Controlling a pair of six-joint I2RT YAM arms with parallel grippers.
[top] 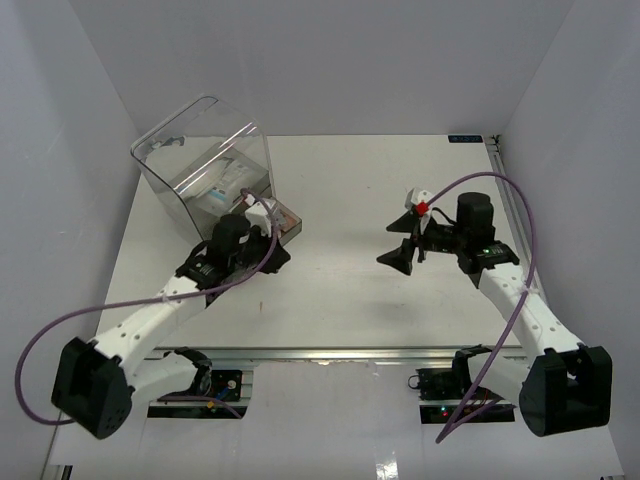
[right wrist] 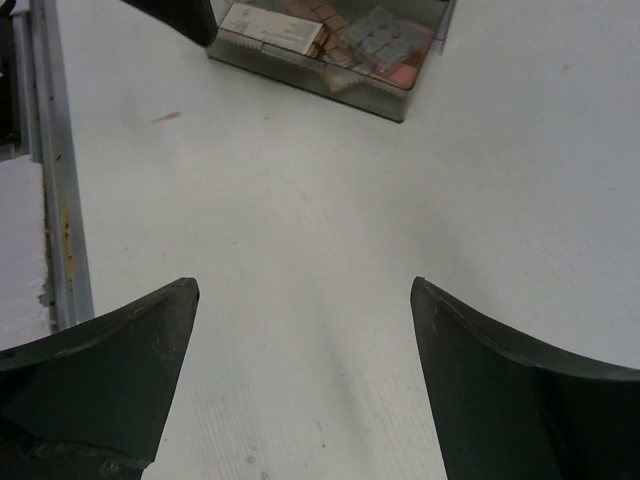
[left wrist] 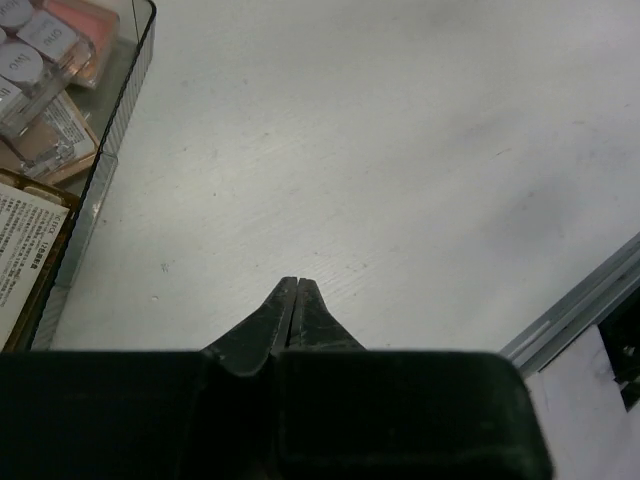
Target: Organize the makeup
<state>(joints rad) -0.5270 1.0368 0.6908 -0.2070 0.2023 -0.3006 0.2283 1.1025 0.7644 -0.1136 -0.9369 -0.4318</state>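
Observation:
The makeup lies inside the clear box (top: 190,170) at the back left: white-blue printed sachets (top: 225,186) and a brown palette (top: 288,215). The left wrist view shows a pink palette (left wrist: 88,20), a pink multi-pan strip (left wrist: 30,62) and a brown palette with a printed label (left wrist: 22,250) behind the box's wall (left wrist: 112,130). My left gripper (left wrist: 297,281) is shut on nothing, over bare table just right of the box. My right gripper (right wrist: 303,290) hangs open and empty above the table's middle right, facing the box (right wrist: 385,105) with the makeup (right wrist: 375,35).
The box's clear lid (top: 200,125) stands raised at the back left. A metal rail (left wrist: 580,310) runs along the table's near edge. White walls enclose the table on three sides. A small red mark (right wrist: 167,117) is on the table.

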